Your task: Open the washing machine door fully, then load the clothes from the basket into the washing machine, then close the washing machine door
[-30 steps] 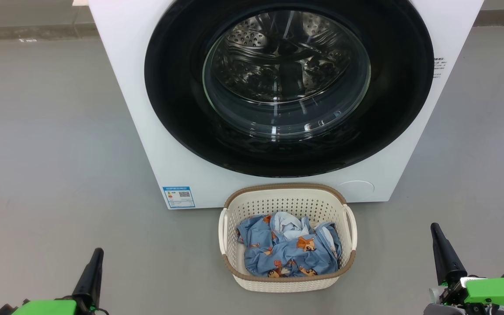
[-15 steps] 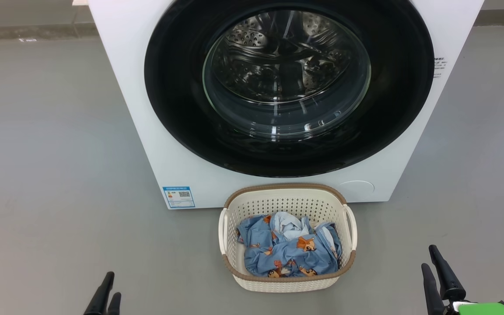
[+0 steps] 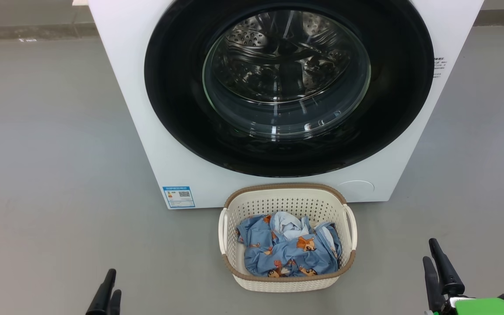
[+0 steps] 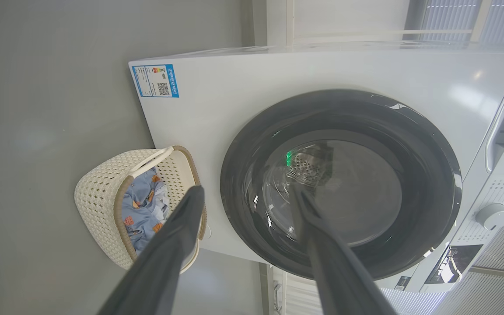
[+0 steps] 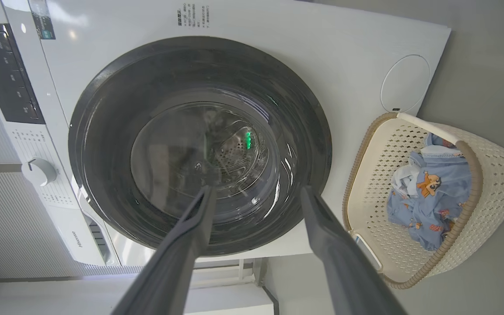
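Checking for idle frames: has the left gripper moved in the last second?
Yes. In the head view the left gripper has sunk toward the bottom edge, away from the blue label.

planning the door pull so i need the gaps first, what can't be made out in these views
- Head view: the washing machine is cut off at its top by the upper edge.
- All views: reflections on the washing machine door blur what the drum holds.
- Head view: the top of the clothes hides what lies lower in the basket.
- Head view: the blue label has print too small to read.
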Available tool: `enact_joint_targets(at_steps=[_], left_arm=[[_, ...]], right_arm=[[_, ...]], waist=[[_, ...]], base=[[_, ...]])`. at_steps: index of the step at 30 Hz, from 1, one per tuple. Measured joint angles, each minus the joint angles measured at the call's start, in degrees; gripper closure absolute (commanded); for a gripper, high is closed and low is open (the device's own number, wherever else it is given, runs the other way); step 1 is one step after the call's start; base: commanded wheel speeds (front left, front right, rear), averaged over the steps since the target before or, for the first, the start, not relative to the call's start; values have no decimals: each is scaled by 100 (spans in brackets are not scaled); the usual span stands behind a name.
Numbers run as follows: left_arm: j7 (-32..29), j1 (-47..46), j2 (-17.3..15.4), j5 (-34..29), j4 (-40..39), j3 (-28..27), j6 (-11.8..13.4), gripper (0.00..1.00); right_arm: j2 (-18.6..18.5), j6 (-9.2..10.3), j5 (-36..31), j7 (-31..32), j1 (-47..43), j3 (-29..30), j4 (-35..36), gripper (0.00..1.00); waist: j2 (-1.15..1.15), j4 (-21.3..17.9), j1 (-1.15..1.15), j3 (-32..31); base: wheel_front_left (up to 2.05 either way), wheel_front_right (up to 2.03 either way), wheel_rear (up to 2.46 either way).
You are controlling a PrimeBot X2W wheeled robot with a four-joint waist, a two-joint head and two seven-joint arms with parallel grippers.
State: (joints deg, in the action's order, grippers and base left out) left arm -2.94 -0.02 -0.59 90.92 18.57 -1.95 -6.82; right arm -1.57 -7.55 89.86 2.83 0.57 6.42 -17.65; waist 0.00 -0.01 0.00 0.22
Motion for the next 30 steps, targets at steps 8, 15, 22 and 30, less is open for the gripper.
enact_joint_targets(at_steps=[8, 15, 22, 30], left_arm=[[134, 2, -7, -264, -58, 74, 0, 0], [254, 3, -18, -584, -124, 99, 0, 0], [355, 5, -25, -1080, -185, 126, -1, 0], [498, 7, -32, -1696, -216, 146, -1, 0]], right_arm=[[-3, 0, -405, -129, 0, -26, 175, 0], [-5, 0, -858, -245, -2, -69, 333, 0], [-11, 0, -1402, -354, -2, -193, 499, 0], [-38, 0, -2074, -499, -2, -244, 659, 0]], waist=[[0, 1, 0, 1], [0, 2, 0, 4], [0, 2, 0, 11], [0, 2, 0, 19]], base=[[0, 0, 0], [0, 0, 0], [0, 0, 0], [0, 0, 0]])
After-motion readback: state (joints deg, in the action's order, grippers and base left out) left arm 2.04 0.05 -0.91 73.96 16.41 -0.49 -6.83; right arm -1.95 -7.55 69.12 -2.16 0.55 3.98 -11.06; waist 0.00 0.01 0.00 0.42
